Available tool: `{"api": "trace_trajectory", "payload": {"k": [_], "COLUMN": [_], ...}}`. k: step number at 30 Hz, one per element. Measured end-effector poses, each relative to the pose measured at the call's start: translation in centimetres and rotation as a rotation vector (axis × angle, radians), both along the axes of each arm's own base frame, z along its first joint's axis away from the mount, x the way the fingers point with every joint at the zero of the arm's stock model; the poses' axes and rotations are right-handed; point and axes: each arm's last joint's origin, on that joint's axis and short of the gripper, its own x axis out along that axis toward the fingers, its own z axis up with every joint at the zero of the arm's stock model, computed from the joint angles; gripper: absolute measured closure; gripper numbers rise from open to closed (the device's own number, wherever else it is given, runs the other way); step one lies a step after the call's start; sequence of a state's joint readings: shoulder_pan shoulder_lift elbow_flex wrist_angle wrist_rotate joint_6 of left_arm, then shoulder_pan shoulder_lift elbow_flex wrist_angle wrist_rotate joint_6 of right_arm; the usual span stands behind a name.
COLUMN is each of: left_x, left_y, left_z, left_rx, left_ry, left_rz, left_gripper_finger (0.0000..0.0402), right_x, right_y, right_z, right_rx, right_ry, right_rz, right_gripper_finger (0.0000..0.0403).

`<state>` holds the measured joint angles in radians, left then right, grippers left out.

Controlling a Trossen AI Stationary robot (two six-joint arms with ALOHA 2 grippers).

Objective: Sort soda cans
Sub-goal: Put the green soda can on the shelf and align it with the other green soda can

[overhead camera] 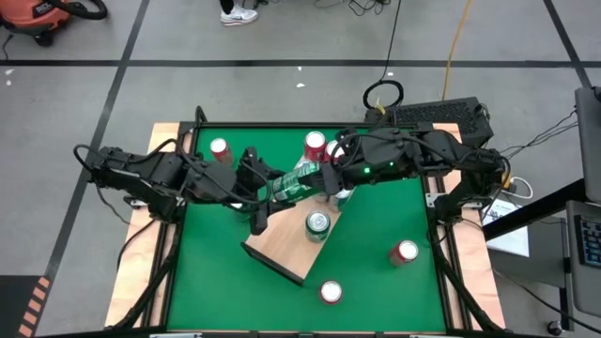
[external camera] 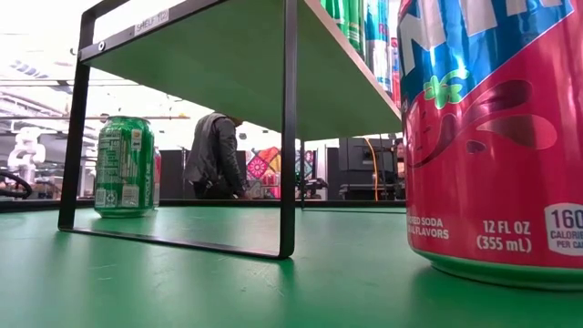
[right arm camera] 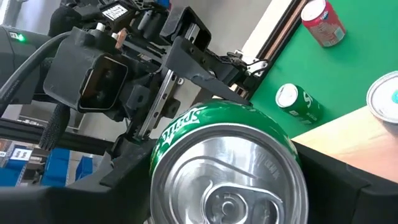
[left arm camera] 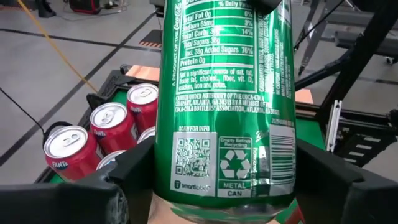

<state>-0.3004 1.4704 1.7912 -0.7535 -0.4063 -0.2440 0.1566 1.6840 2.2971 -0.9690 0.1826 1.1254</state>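
A green soda can [overhead camera: 296, 180] hangs in the air over the middle of the table, between my two grippers. My left gripper [overhead camera: 269, 192] comes from the table's left and is shut on the can's bottom end. My right gripper [overhead camera: 326, 176] comes from the right and is shut on its top end. In the left wrist view the green can [left arm camera: 224, 106] fills the picture. In the right wrist view its silver top [right arm camera: 227, 180] faces the camera. Another green can [overhead camera: 317, 225] stands on the light wooden board [overhead camera: 282, 246]. My left gripper pinches the can's lower body [left arm camera: 186, 186] between its two fingers [left arm camera: 124, 180], one on each side, just above the can's bottom rim. The can is lifted clear of the board and leans away toward the right gripper. My right gripper holds the can's wall just behind the top rim [right arm camera: 186, 134], with a finger [right arm camera: 124, 168] on either side. The fingers lie along the can, coming at it from its top end. The can is clear of the table.
Red cans stand at the far left [overhead camera: 220, 148], the far middle [overhead camera: 315, 145], the near right [overhead camera: 404, 252] and the near edge [overhead camera: 331, 292]. Three red cans [left arm camera: 112, 121] cluster beyond the held can. The low view shows the board raised on a black frame [external camera: 289, 137].
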Motion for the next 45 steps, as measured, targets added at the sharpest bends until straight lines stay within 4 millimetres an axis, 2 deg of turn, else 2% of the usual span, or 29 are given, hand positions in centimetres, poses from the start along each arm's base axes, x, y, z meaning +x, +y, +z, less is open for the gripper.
{"api": "trace_trajectory", "payload": {"k": [6,11,16,21,25,30,37,45], "left_x": [-0.3,-0.9,-1.4,-1.3,-1.1,-0.7,1.2,2.7], "left_y": [-0.1,-0.1,0.1,0.2,1.0,2.4,4.6,4.5], "left_z": [0.5,1.3,2.2,2.8,3.1,3.6,2.3,-0.2], "left_rx": [-0.044,-0.122,-0.171,-0.24,-0.264,-0.213,-0.204,-0.263], "left_ry": [-0.026,-0.08,-0.14,-0.18,-0.191,-0.249,-0.377,-0.473], "left_rz": [-0.043,-0.083,-0.086,-0.234,-0.301,-0.362,-0.445,-0.487], "left_gripper_finger": [0.0116,0.0115,0.0115,0.0115,0.0115,0.0114,0.0114,0.0114], "right_x": [0.1,0.3,0.1,-1.3,-2.3,-2.7,-2.7,-2.9], "right_y": [0.0,0.0,0.0,0.1,0.7,1.7,3.3,3.4], "right_z": [0.7,1.9,2.6,4.0,4.7,4.8,4.4,4.1], "right_rx": [-0.113,-0.29,-0.387,-0.489,-0.553,-0.586,-0.635,-0.578], "right_ry": [-0.066,-0.176,-0.231,-0.31,-0.352,-0.36,-0.308,-0.265], "right_rz": [0.03,0.071,0.085,0.111,0.138,0.139,0.082,0.017], "right_gripper_finger": [0.0052,0.0023,0.002,0.0021,0.0021,0.0021,0.0021,0.0021]}}
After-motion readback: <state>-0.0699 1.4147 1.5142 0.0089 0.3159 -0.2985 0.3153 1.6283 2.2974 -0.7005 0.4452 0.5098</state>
